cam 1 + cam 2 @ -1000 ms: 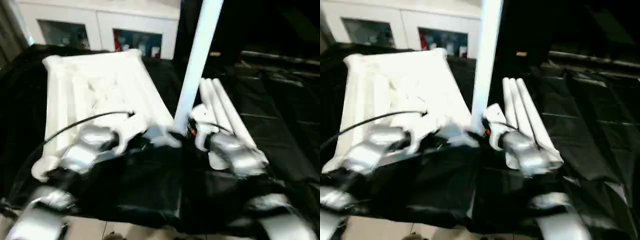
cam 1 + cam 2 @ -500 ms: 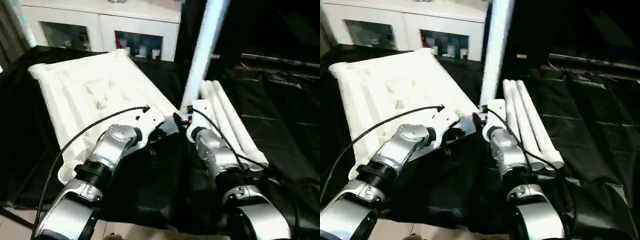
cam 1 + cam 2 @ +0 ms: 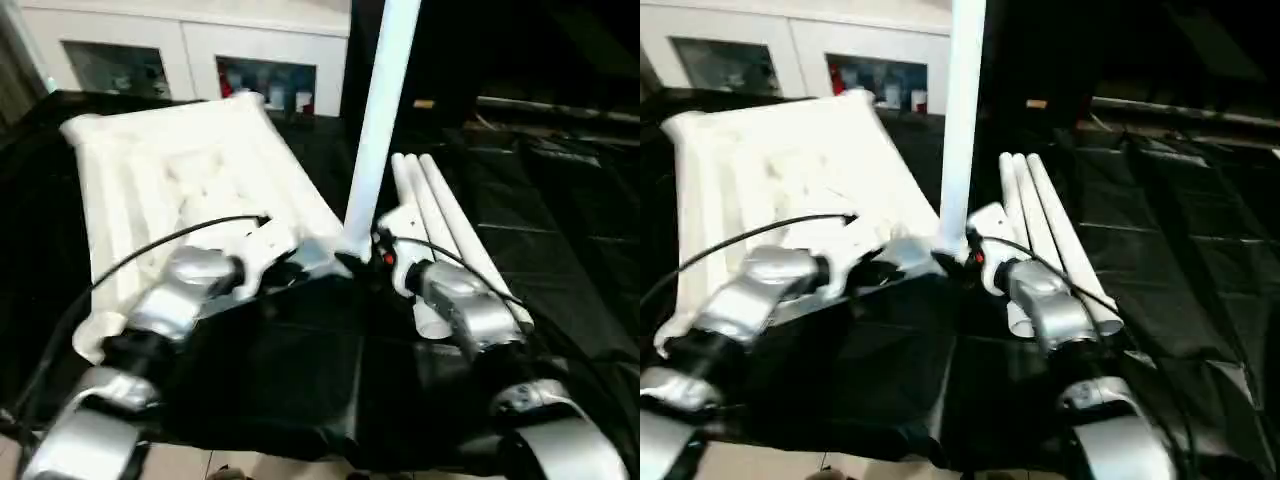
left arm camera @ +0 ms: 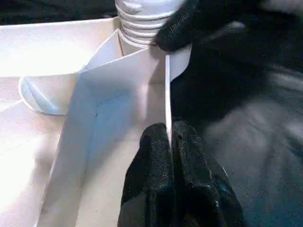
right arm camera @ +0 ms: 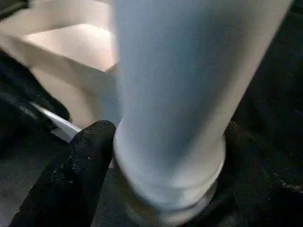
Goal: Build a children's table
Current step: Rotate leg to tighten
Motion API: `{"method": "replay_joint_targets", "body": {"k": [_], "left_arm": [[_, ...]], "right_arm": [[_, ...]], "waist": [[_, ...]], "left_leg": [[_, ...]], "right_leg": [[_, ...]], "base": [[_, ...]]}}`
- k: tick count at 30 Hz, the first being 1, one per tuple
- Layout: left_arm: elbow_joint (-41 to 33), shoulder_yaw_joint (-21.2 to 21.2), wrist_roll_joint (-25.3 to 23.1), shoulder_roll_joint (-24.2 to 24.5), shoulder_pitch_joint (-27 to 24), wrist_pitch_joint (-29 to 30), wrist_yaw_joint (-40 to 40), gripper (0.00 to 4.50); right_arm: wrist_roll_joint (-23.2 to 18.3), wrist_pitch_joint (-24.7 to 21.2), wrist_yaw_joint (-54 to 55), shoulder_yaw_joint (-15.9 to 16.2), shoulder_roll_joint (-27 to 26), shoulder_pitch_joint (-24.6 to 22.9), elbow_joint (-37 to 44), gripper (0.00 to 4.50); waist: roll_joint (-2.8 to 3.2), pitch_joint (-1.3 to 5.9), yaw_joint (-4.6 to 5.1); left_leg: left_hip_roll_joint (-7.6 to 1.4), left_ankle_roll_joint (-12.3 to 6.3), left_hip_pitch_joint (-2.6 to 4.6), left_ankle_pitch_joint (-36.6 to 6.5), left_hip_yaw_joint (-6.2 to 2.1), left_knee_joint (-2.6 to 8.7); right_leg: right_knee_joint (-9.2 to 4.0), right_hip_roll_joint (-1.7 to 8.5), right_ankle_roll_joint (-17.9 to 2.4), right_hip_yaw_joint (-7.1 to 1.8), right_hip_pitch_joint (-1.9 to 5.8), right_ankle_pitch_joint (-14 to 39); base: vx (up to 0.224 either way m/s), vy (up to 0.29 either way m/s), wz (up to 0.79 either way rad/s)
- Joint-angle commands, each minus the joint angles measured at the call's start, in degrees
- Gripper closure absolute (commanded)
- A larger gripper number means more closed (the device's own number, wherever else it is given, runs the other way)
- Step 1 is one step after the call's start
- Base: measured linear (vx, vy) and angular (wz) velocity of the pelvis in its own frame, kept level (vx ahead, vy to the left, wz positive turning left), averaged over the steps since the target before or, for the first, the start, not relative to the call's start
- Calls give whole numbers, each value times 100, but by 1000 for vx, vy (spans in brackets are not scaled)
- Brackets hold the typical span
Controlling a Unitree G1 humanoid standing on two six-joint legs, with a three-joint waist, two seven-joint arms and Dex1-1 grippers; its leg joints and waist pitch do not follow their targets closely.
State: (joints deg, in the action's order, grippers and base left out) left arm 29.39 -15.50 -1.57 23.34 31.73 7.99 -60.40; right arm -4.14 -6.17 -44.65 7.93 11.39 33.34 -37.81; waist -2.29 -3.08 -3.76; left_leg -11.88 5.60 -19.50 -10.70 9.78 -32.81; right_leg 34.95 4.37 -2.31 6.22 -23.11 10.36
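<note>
The children's table top [image 3: 170,180] lies upside down on the left, white, with its ribbed underside up. One white leg [image 3: 380,120] stands upright in its near right corner socket, and the threaded base [image 4: 142,19] shows above the socket. My right gripper [image 5: 168,156] holds that leg's base, with a black finger [image 5: 80,175] against each side of the collar. My left gripper [image 4: 169,137] is shut on the thin raised rim [image 4: 166,85] next to that corner. Three more legs [image 3: 440,220] lie side by side to the right of the top.
Black sheeting [image 3: 560,230] covers the work surface and wrinkles on the right. A white cabinet [image 3: 200,60] with glass doors stands behind the top. A black cable [image 3: 150,250] loops over my left forearm. The sheet's near edge drops to a pale floor.
The whole picture has swung with my head. Both grippers stay at the same corner, the left on the rim and the right around the upright leg's base.
</note>
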Motion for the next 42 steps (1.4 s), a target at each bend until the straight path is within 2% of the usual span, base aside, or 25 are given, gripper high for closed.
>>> {"method": "replay_joint_targets", "body": {"k": [1,4,5,6,8,10,11,12,17,18,20,21,22,23,25,26,27,29,31,33,34,36,38,39,42], "left_arm": [[-144,-235,155,-21,-104,-104,-459,450],[-295,-245,232,102,-177,-79,-780,450],[-312,-246,243,116,-186,-94,-822,450],[-321,-246,247,124,-191,-101,-843,450],[-323,-242,240,139,-195,-99,-842,450],[-347,-215,239,170,-217,-105,-814,450],[-352,-210,241,177,-222,-102,-806,450],[-353,-201,242,189,-231,-101,-792,450],[-405,-181,234,234,-297,-62,-805,450],[-375,-159,212,237,-306,-54,-752,450],[-375,-159,212,237,-306,-54,-752,450],[-281,-68,188,139,-249,43,-475,450],[-278,-65,187,136,-247,46,-466,450],[-132,29,116,-4,-151,181,-56,450],[30,96,12,-142,-44,326,366,450],[79,110,-22,-185,-13,359,494,450],[374,202,-166,-438,165,564,1166,450],[613,313,-237,-680,317,774,1761,450],[790,406,-264,-930,448,936,2257,450],[816,416,-262,-996,474,968,2346,450],[843,429,-256,-1414,554,1160,2733,450],[845,423,-292,-1646,589,1257,2954,450],[831,384,-327,-1699,581,1254,2967,450],[852,379,-331,-1734,584,1231,2977,450],[801,282,-350,-1693,529,1098,2796,450]], "right_arm": [[-28,-12,-334,104,126,-18,182,86],[-25,-56,-806,256,327,-9,323,86],[-30,-66,-886,279,348,-12,348,86],[-34,-72,-936,291,358,-16,364,86],[-35,-89,-1039,328,377,-27,391,86],[-25,-138,-1199,413,424,-68,449,86],[-20,-134,-1200,421,421,-70,446,86],[-12,-125,-1191,429,403,-67,422,110],[-54,-180,-1137,387,308,-82,404,137],[-30,-203,-967,334,231,-91,364,161],[-30,-203,-967,334,231,-91,364,165],[6,-289,-440,188,69,-42,174,168],[7,-291,-425,184,65,-40,169,172],[43,-344,173,20,-115,28,-70,173],[63,-382,741,-139,-291,89,-296,175],[58,-401,916,-194,-343,107,-358,175],[12,-490,1865,-495,-616,221,-688,176],[-54,-557,2509,-701,-821,321,-950,176],[-140,-621,2933,-835,-1029,413,-1185,177],[-151,-628,3026,-861,-1087,434,-1238,177],[-106,-485,3314,-817,-1458,555,-1500,177],[-17,-380,3402,-732,-1682,613,-1621,177],[14,-313,3412,-703,-1770,614,-1627,177],[-9,-260,3443,-753,-1834,642,-1665,121],[34,-131,3470,-764,-1862,704,-1718,98]], "waist": [[78,367,-13],[64,360,-20],[31,360,-17],[52,362,-22],[50,363,-16],[-7,363,-18],[1,362,-23],[9,363,-23],[12,365,-12],[2,352,-3],[7,353,-1],[2,347,7],[7,334,20],[5,331,24],[1,305,59],[-1,310,65],[-2,295,66],[-7,294,81],[0,307,59],[-4,319,45],[8,318,52],[1,329,46],[5,333,26],[5,337,25],[12,334,38]], "left_leg": [[-166,-307,-8,-1016,-2,332],[-169,-259,-16,-1037,-7,341],[-162,-268,-26,-1033,-5,339],[-165,-272,-31,-996,-6,338],[-164,-269,-31,-955,-5,332],[-154,-301,-40,-886,3,323],[-154,-299,-40,-871,-2,324],[-157,-303,-34,-844,0,322],[-155,-285,-39,-834,-2,323],[-152,-280,-42,-851,-2,328],[-150,-272,-41,-864,-3,328],[-149,-267,-42,-876,-2,330],[-149,-220,-41,-924,-9,342],[-145,-199,-38,-974,-10,343],[-129,-61,-10,-1186,-22,354],[-124,-49,-7,-1232,-19,349],[-130,-36,21,-1295,-15,353],[-102,32,43,-1373,-19,350],[-107,-3,57,-1364,-17,346],[-105,-69,20,-1322,-17,350],[-111,-81,13,-1328,-18,354],[-112,-53,41,-1304,-5,340],[-101,-129,20,-1213,2,341],[-97,-155,10,-1191,3,341],[-91,-211,-29,-1185,-2,347]], "right_leg": [[-419,399,-1102,-381,332,1052],[-409,400,-1107,-385,345,1090],[-410,397,-1089,-382,358,1123],[-408,406,-1069,-387,356,1154],[-407,408,-1061,-394,354,1137],[-408,406,-1014,-394,360,1198],[-403,409,-1004,-393,361,1217],[-406,409,-995,-394,348,1233],[-403,405,-993,-392,353,1227],[-411,403,-980,-391,347,1270],[-414,405,-963,-392,348,1308],[-419,403,-950,-394,344,1347],[-431,404,-928,-391,336,1473],[-446,408,-898,-390,335,1580],[-502,407,-745,-381,308,2136],[-515,407,-701,-381,305,2257],[-546,409,-630,-391,269,2418],[-574,404,-556,-382,255,2669],[-582,403,-525,-388,242,2532],[-554,399,-516,-391,263,2323],[-547,405,-541,-395,254,2288],[-543,394,-586,-398,249,2158],[-504,378,-678,-414,268,1780],[-495,379,-690,-417,274,1715],[-499,386,-675,-410,294,1770]], "base": [[0,0,0],[0,0,0],[0,0,0],[0,0,0],[0,0,0],[0,0,0],[0,0,0],[0,0,0],[0,0,0],[0,0,0],[0,0,0],[0,0,0],[0,0,0],[0,0,0],[0,0,0],[0,0,0],[0,0,0],[0,0,0],[0,0,0],[0,0,0],[0,0,0],[0,0,0],[0,0,0],[0,0,0],[0,0,0]]}}
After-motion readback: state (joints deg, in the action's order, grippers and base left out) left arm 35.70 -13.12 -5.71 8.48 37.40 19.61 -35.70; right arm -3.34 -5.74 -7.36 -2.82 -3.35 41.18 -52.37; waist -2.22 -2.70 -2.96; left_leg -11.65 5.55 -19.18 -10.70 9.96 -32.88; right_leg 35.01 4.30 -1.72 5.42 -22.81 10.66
